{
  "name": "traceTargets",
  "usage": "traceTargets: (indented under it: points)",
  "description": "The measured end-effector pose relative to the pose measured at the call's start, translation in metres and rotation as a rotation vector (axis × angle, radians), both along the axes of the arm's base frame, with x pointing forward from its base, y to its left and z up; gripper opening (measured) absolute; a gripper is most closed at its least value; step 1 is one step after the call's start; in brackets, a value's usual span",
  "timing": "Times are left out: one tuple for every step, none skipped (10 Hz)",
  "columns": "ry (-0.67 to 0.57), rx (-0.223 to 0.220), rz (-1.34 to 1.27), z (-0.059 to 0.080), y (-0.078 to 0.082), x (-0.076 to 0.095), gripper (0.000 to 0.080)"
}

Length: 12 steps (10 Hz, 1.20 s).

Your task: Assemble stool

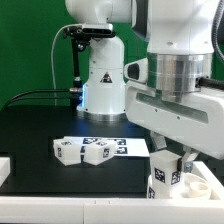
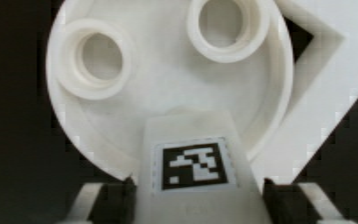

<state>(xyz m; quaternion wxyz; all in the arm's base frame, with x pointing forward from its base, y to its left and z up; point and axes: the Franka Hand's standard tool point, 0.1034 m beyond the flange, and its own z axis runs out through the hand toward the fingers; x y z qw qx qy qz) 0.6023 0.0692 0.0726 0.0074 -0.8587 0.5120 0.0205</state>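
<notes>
Closest to my wrist camera, a tagged leg (image 2: 194,165) sits clamped between the fingers of the gripper (image 2: 195,203), just before the seat (image 2: 140,100) and its sockets. If the leg meets a socket tilted, I expect jamming or slipping. Spare legs (image 1: 85,151) lie on the marker board (image 1: 135,148). I see no containers.

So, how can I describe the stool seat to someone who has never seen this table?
Find the black table, then the big arm at the exterior view's right. Just below its pincer is the seat. Unlike the blocky legs in the middle of the table, it is a round disc with round sockets in its face.
</notes>
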Motion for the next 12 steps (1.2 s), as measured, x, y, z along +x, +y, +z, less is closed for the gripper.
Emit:
traceTargets:
  points:
    - [0.003, -0.008, -0.072, 0.0, -0.001, -0.001, 0.0337]
    - [0.003, -0.013, -0.101, 0.001, -0.002, -0.002, 0.0337]
    - [0.004, -0.012, -0.099, 0.0, -0.002, -0.002, 0.035]
    - [0.004, -0.011, -0.097, 0.0, -0.001, -0.002, 0.035]
    - [0.001, -0.006, -0.085, 0.002, -0.002, -0.002, 0.0528]
    - [-0.015, 0.018, -0.049, 0.016, -0.008, -0.001, 0.0624]
    - [-0.029, 0.034, -0.04, 0.033, -0.014, -0.003, 0.0624]
    - [-0.032, 0.036, -0.041, 0.037, -0.015, -0.004, 0.0642]
    - [-0.025, 0.034, -0.038, 0.032, -0.013, -0.005, 0.0642]
    - [-0.024, 0.034, -0.037, 0.031, -0.013, -0.006, 0.0648]
    - [-0.023, 0.034, -0.035, 0.031, -0.012, -0.006, 0.0649]
    - [-0.025, 0.034, 0.002, 0.031, -0.013, -0.006, 0.0649]
